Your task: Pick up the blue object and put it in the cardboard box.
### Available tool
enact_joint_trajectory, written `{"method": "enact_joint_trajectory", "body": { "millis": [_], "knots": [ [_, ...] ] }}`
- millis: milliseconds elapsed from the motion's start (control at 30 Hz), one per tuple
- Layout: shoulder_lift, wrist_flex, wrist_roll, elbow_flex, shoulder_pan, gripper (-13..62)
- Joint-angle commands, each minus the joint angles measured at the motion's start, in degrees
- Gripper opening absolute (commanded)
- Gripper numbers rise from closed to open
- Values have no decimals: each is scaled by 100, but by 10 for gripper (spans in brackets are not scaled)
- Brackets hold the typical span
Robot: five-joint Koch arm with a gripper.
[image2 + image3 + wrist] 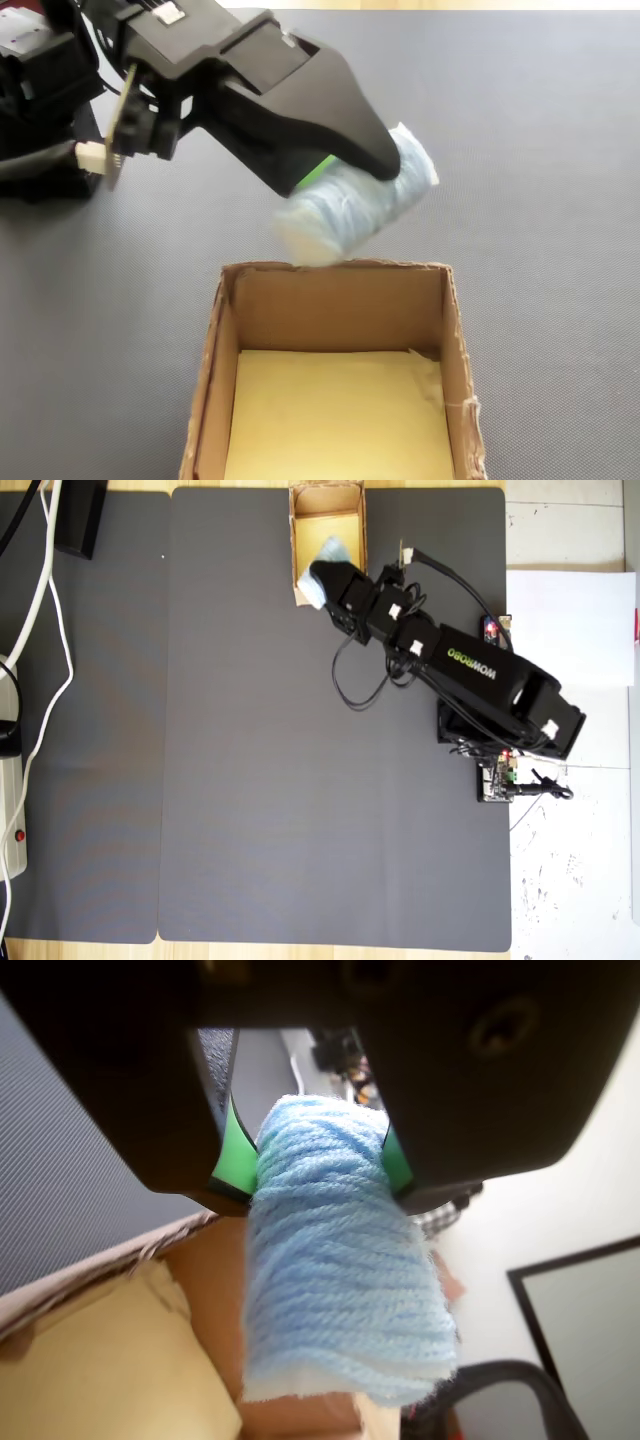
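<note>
i am holding the soft blue roll up over the edge of the box.

my hand (318,1165) is squeezing the blue object (335,1260) near one end, with a green pad pressing on each side, so it is closed on the roll and nothing else. the roll is looking like wound yarn, so i am guessing it is very light, squishy and not slippery, and not easy to break. holding it across the middle would be steadier, i think. in the fixed view it is hanging tilted just above the far wall of the cardboard box (455,330), not touching it. the box is sitting on a dark grey mat (250,780) on the surface, with white cables (40,610) lying well away at one side.
</note>
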Motion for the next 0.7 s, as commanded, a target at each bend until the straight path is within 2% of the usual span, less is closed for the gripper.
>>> {"method": "enact_joint_trajectory", "body": {
  "millis": [0, 167, 267, 333, 367, 400, 533, 667],
  "knots": [
    [9, -492, -26, -633, 97, 113],
    [-281, -343, -26, -905, 492, 124],
    [-264, -167, -9, -923, 492, 175],
    [-246, -158, -9, -896, 492, 177],
    [-229, -97, 9, -896, 492, 203],
    [-193, 158, 9, -949, 492, 259],
    [-114, 299, 0, -993, 492, 316],
    [35, 325, 0, -932, 492, 324]
  ]
}}
